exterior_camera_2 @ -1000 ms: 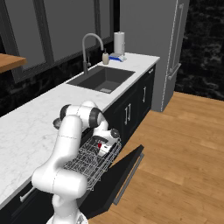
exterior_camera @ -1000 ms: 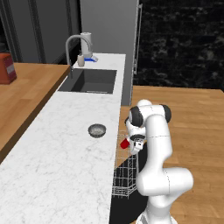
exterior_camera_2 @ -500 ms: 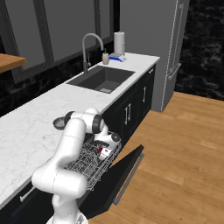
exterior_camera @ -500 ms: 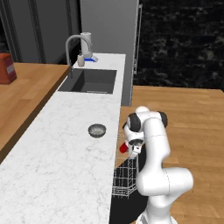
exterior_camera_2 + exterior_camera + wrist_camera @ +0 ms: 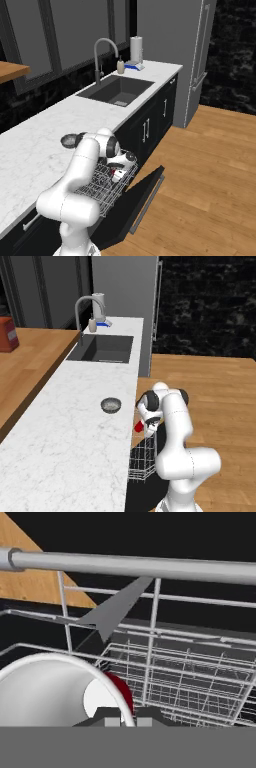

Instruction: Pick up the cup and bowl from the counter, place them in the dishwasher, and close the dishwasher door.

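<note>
Red cup [image 5: 139,426], pinched at its rim by the nearly closed gripper [image 5: 121,170], has come down from counter height into the white wire rack [image 5: 102,186] at frame centre; release into the dishwasher [image 5: 142,200] seems imminent. Grey bowl [image 5: 110,404] waits mid-counter [image 5: 75,421], door still lowered

Count: one cup [image 5: 55,687], one bowl [image 5: 111,404] on the counter [image 5: 65,421], one wire rack [image 5: 102,185], one faucet [image 5: 86,308], several cabinet handles [image 5: 146,131].
</note>
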{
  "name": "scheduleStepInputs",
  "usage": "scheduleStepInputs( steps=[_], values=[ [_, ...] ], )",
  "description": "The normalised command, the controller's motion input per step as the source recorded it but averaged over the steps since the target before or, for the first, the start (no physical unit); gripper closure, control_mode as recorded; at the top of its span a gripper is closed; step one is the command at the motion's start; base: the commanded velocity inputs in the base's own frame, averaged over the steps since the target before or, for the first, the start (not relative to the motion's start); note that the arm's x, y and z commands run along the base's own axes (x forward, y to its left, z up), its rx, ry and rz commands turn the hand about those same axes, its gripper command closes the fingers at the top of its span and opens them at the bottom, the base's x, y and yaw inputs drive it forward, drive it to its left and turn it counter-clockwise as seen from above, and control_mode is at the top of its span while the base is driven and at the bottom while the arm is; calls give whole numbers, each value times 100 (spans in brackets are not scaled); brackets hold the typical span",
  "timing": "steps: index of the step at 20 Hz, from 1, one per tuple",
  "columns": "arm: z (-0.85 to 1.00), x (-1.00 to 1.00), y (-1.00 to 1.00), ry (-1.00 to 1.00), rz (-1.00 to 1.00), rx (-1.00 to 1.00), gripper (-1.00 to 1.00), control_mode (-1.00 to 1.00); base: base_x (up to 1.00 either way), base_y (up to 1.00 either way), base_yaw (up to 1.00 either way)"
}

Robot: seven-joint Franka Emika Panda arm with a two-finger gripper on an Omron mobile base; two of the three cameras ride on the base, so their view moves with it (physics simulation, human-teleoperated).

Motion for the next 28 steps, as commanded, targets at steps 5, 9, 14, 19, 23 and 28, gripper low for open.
scheduleStepInputs(
  steps=[5,9,14,19,23,28],
  values=[
    [-46,17,0,0,0,0,-100,-100,0,0,0],
    [-10,-5,-21,-2,0,0,-100,-100,0,0,0],
    [0,-37,-93,-10,0,4,-100,-100,0,0,0],
    [64,-48,-31,-7,0,2,-100,-100,0,0,0],
    [100,-41,-4,0,27,0,-100,-100,0,0,0],
    [100,-8,-3,0,43,0,-100,-100,0,0,0]
  ],
)
